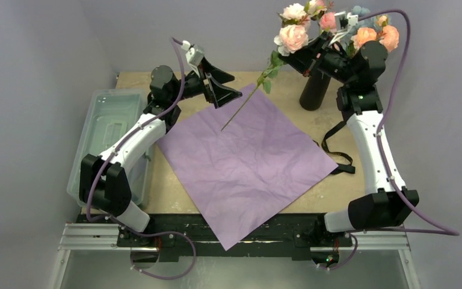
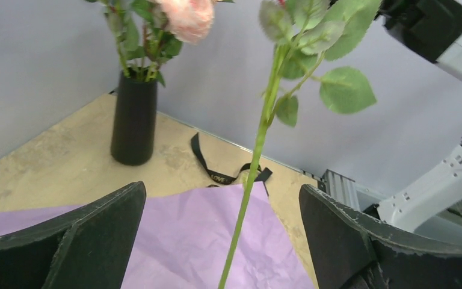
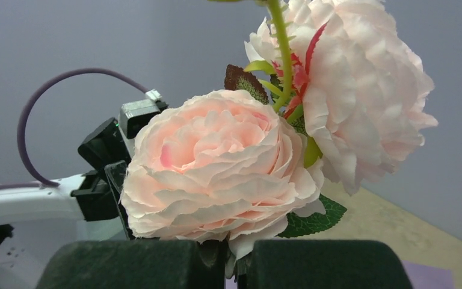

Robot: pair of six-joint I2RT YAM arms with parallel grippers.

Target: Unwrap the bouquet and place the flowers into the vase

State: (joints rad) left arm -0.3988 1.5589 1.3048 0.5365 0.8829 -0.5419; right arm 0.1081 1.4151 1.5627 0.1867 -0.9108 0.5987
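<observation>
Clamped shut with the right tool on a flower just under its head, a pale pink rose sitting right above the pads. Held high over the far side of the bench, with the long green stem slanting down and away toward the left tool. Spread wide there, with nothing held and a pad on either side of the lower stem, apart from it. Further out, the purple paper lying flat and open across the bench, the black ribbon loose by its right edge, and the black vase upright at the far right, already carrying several flowers. By the look of it, unwrapping done and loading of the vase under way, with this rose as the piece in hand. Next, most likely: draw the left tool back clear of the stem, swing the rose over the vase, tip the stem upright and thread its end down into the narrow mouth among those already standing there. Calls for care with the long free end, apt to sway or to catch on the rim.
</observation>
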